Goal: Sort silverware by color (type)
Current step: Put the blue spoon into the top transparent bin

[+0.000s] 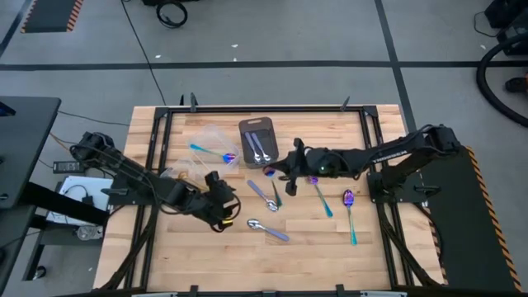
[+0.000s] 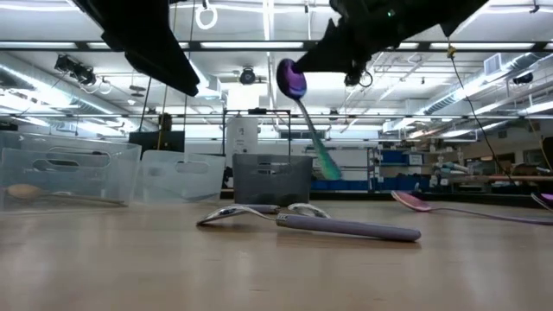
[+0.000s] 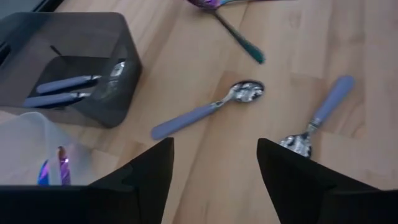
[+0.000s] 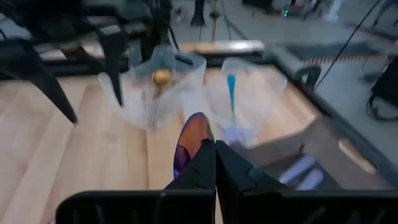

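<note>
**Right arm lifts an iridescent spoon above the table**

In the overhead frame, the right gripper [image 1: 283, 172] sits just right of centre, its fingers pinched tight on an iridescent spoon [image 2: 304, 121] with a purple bowl and teal handle. From table height the spoon hangs clear of the wood, upper centre of the frame, bowl up and handle slanting down to the right. The right wrist camera shows the purple bowl [image 4: 191, 144] directly ahead of the closed fingertips.

The left gripper [image 1: 216, 198], left of centre overhead, holds nothing; its fingers [image 3: 144, 177] stand part open over the table.

Two silver spoons with lavender handles lie loose below centre [image 1: 262, 195] [image 1: 268, 228], and two more rest in the dark grey tray [image 1: 258, 132] at upper centre. Two iridescent spoons [image 1: 322, 196] [image 1: 350, 213] lie at right of centre on the wooden table [image 1: 330, 256]. The clear tubs [image 1: 200, 148], upper left of centre, hold one teal-handled spoon [image 1: 213, 153]; a gold spoon [image 4: 161, 78] shows in one tub from the right wrist camera.
</note>
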